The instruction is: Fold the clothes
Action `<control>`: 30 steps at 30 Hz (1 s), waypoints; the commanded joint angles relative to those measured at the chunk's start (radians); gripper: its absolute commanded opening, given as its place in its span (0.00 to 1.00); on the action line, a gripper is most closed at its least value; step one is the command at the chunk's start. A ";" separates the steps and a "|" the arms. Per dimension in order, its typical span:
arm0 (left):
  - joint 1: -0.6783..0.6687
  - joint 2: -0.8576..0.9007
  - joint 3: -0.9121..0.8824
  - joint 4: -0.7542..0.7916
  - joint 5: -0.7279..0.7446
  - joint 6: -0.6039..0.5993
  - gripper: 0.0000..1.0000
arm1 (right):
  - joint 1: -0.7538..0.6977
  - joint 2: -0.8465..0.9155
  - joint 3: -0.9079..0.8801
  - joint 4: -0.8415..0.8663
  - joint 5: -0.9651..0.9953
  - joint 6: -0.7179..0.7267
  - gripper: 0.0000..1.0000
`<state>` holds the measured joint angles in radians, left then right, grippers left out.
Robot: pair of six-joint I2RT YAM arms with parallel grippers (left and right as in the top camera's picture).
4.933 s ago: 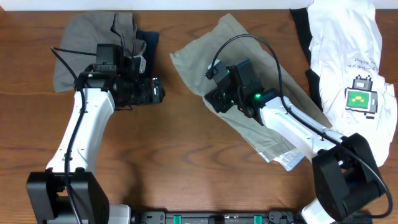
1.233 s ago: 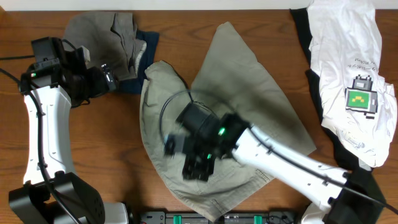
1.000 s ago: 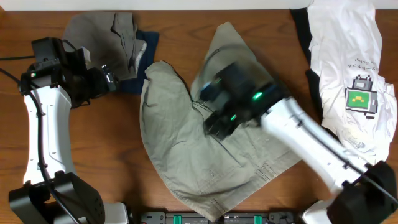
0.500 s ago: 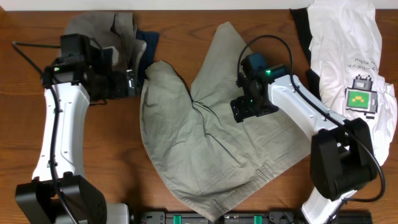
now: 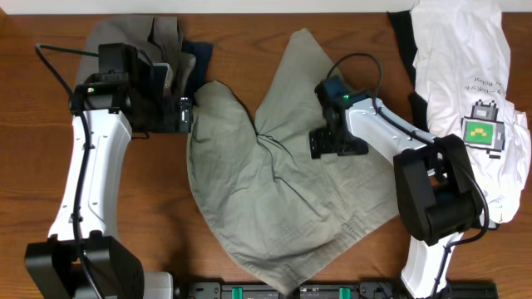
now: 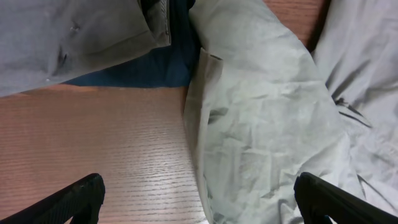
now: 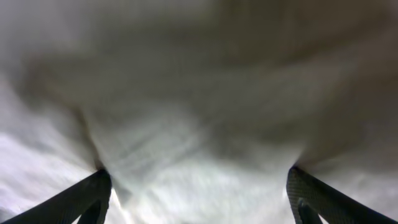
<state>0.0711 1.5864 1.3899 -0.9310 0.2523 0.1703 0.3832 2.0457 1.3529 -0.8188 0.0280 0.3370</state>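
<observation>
Both arms shifted: left gripper [image 5: 186, 114] now at upper-left edge of shorts [image 5: 249, 208], jaws spread, prob. to grab it; right gripper [image 5: 326, 146] also spread, over mid-cloth; shorts lie opened out, centre frame.

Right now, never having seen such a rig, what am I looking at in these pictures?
Two robot arms with two-finger grippers stand at a table. One picture looks down from above; the other two come from a camera on each wrist, its own fingers in the bottom corners. Khaki shorts lie spread in the middle, a grey piece and a navy piece by the left arm, a white tee over a black piece by the right. The left gripper, at the shorts' edge, and the right gripper, over them, are open, holding nothing.
</observation>
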 commanded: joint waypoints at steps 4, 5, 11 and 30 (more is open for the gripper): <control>-0.001 -0.002 0.017 0.001 -0.018 0.011 0.98 | -0.071 0.229 -0.022 0.277 0.115 0.019 0.90; -0.001 -0.002 0.017 0.001 -0.018 0.011 0.98 | -0.084 0.255 -0.022 0.332 0.116 0.010 0.90; -0.001 -0.002 0.017 0.000 -0.018 -0.003 0.98 | -0.185 0.394 -0.021 0.716 0.106 -0.055 0.92; -0.052 0.002 0.017 0.001 -0.018 -0.042 0.98 | -0.341 0.110 0.229 0.357 -0.174 -0.160 0.99</control>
<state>0.0185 1.5864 1.3899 -0.9306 0.2363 0.1501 0.0586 2.2230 1.5841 -0.4114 -0.1139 0.1547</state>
